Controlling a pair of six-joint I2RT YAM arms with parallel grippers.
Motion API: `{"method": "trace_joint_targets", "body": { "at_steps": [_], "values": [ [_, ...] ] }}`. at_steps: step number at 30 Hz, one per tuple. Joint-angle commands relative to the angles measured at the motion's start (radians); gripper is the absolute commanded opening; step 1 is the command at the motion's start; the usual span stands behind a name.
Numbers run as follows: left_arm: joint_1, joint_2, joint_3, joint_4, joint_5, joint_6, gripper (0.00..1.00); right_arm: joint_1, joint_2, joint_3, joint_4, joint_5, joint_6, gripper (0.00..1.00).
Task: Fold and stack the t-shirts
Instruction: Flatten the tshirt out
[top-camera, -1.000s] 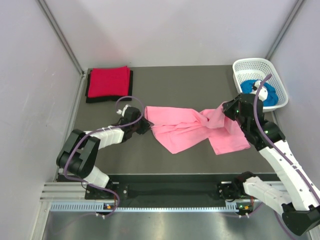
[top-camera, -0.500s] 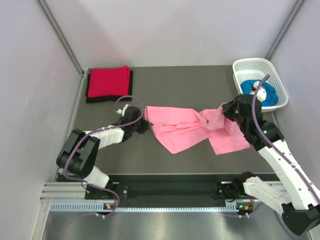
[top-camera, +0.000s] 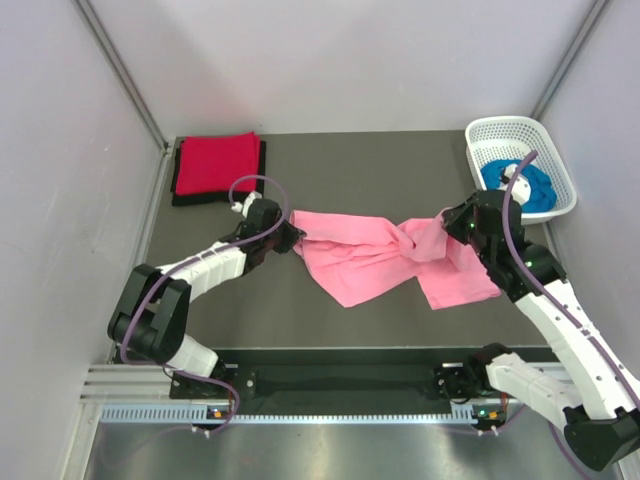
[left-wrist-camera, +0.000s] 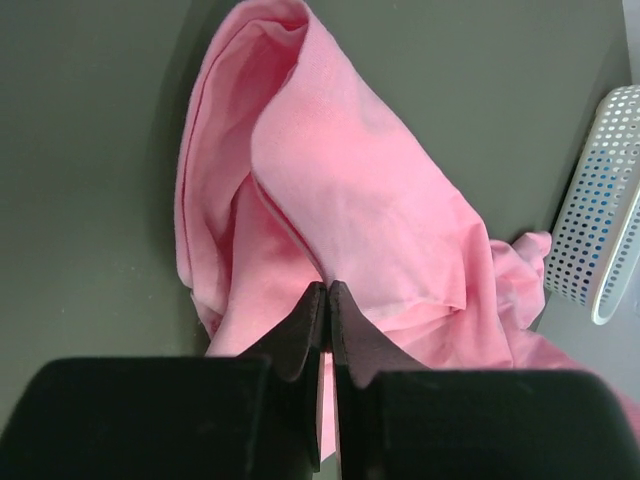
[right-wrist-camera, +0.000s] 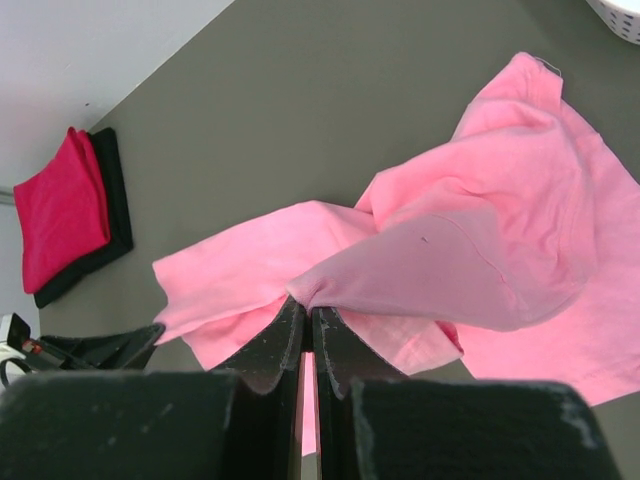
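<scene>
The left gripper (left-wrist-camera: 328, 290) has its jaws pressed almost together on a thin fold at the edge of the pink t-shirt (top-camera: 360, 262), with a sliver of pink showing between the fingers. The rest of the cloth runs away ahead of its tips toward the other arm. The right gripper (right-wrist-camera: 308, 310) is likewise closed tight, with a gathered peak of the same shirt bunched at its fingertips and the body of the garment hanging off below and to its left. Between the two grippers the shirt lies rumpled on the table (top-camera: 350, 170), knotted into a twist near the right gripper. The red t-shirt (top-camera: 215, 160) sits folded on the black t-shirt (top-camera: 215, 198), beyond and to the left of the left gripper and well apart from it. The blue t-shirt (top-camera: 535, 185) lies in the basket (top-camera: 508, 122), just beyond the right gripper. The main risk looks to be that twist: if the arms draw apart, it may cinch tighter instead of opening the shirt flat. The right pinch seems to hold several layers, which could leave a sleeve trapped inside. The left grip is shallow, so a sharp pull could slip the edge free and drop that side.
</scene>
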Motion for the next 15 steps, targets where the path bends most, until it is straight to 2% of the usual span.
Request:
{"method": "trace_joint_targets", "body": {
  "at_steps": [1, 3, 4, 7, 9, 13, 15],
  "values": [
    [-0.003, -0.013, 0.001, 0.012, -0.012, 0.009, 0.06, -0.012, -0.01, 0.002, 0.034, -0.004, 0.008, 0.0],
    [-0.003, -0.01, 0.001, 0.014, -0.01, 0.011, 0.05, -0.012, -0.011, 0.002, 0.034, -0.003, 0.008, 0.0],
    [-0.003, -0.01, -0.004, 0.017, -0.01, 0.009, 0.0, -0.012, -0.013, 0.002, 0.034, -0.001, 0.006, 0.0],
    [-0.003, -0.022, 0.004, 0.02, -0.013, 0.022, 0.0, -0.012, -0.007, 0.002, 0.034, -0.001, 0.005, 0.0],
    [0.008, -0.042, 0.035, -0.049, -0.038, 0.069, 0.0, -0.013, 0.001, 0.006, 0.035, 0.0, -0.001, 0.0],
    [0.057, -0.168, 0.195, -0.201, -0.18, 0.179, 0.0, -0.05, 0.067, 0.073, 0.019, -0.021, -0.056, 0.0],
    [0.103, -0.216, 0.319, -0.288, -0.222, 0.252, 0.0, -0.091, 0.125, 0.197, -0.018, -0.041, -0.102, 0.0]
  ]
}}
